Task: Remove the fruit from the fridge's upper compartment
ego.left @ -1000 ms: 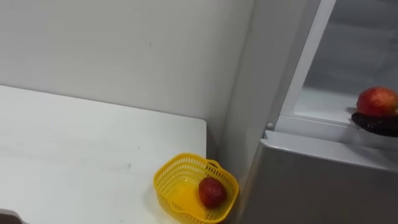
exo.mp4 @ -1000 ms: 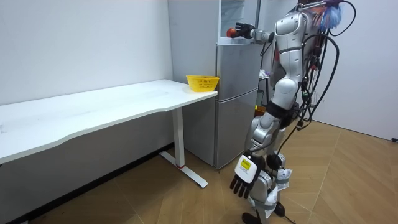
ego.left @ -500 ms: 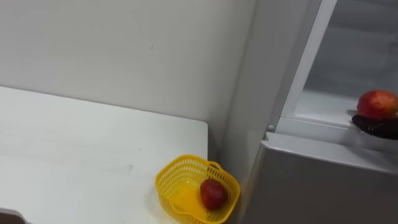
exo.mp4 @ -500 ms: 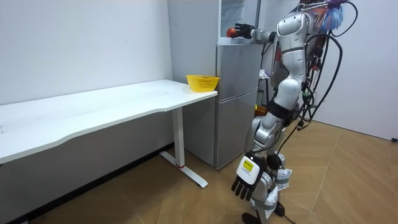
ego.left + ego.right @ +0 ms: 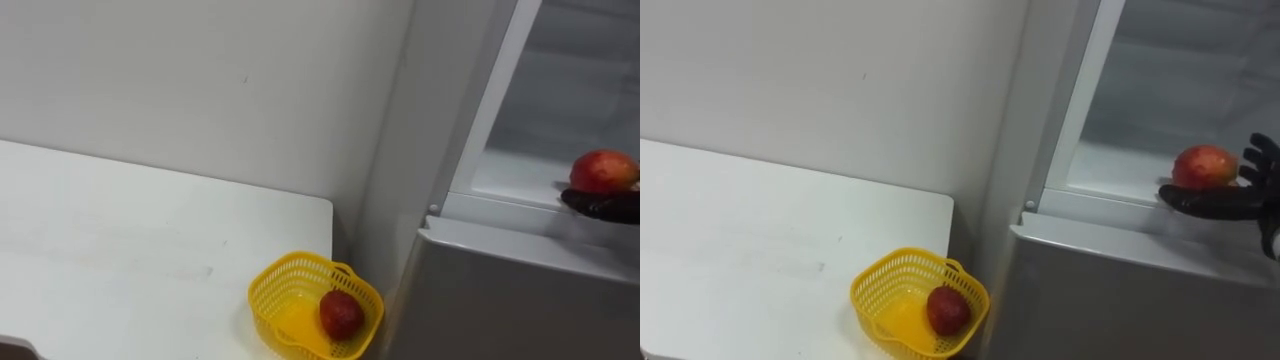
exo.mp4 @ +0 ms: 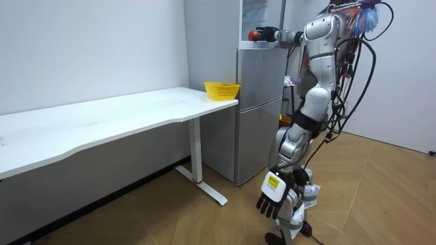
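Fingers (image 5: 1192,200) of right hand (image 5: 1258,204) around fruit (image 5: 1203,166)

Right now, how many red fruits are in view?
2. One red fruit is held in the right hand at the open upper fridge; another red fruit lies in the yellow basket on the white table. More may be hidden deeper inside the fridge.

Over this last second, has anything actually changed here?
Hardly. The right hand, cupped round the red fruit at the open upper compartment of the fridge, has sunk slightly with it. Nothing was taken or released. The yellow basket, its dark red fruit and the white table stayed put; the left hand still hangs open.
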